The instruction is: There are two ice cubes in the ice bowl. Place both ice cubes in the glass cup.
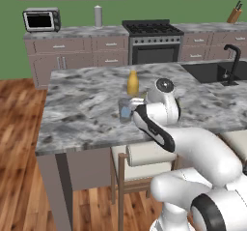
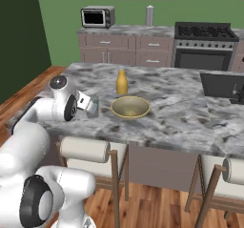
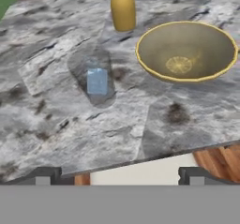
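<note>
Standing near the bench (image 3: 56, 124) front edge, the glass cup (image 3: 93, 80) holds a pale-blue ice cube (image 3: 97, 81), beside the ice bowl (image 3: 154, 68). Fingers (image 3: 119, 176) spread wide, empty, past that edge.

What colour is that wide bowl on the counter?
The ice bowl is yellowish-olive with a brighter yellow rim, clearest in the hand view.

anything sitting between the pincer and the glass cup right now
Nothing visible does. In the hand view the open pincer looks over bare counter at the glass cup, with pale blue ice inside. The ice bowl and yellow bottle stand off to the side.
</note>
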You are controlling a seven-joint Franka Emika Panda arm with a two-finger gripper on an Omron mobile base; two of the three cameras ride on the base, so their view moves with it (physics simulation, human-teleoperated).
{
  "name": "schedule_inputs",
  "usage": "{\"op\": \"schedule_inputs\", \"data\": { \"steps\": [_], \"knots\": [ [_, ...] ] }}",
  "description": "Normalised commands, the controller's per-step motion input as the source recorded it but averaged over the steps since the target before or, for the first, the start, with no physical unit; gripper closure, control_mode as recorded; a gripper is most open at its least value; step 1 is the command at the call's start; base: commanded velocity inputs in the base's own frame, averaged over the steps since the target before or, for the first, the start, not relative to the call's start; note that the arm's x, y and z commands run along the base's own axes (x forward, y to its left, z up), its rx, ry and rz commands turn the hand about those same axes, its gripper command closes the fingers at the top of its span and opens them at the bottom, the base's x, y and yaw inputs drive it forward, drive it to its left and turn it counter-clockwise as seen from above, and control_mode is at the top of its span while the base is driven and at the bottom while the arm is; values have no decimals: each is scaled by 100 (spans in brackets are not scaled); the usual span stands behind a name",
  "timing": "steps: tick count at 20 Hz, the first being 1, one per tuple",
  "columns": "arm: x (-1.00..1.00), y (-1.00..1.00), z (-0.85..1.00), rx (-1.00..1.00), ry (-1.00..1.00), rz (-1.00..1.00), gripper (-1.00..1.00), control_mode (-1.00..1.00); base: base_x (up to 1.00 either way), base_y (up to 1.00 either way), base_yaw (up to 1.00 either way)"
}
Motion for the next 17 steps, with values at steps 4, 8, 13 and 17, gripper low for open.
{"op": "schedule_inputs", "data": {
  "steps": [4, 8, 13, 17],
  "knots": [
    [-16, -2, 0, 2, -7, 0, -100, -100, 0, 0, 0],
    [-94, 19, 0, -2, -42, 12, -100, -100, 0, 0, 0],
    [-96, 53, 0, -11, -30, 21, -100, -100, 0, 0, 0],
    [-41, -5, 7, 0, -18, 4, -100, -100, 0, 0, 0]
  ]
}}
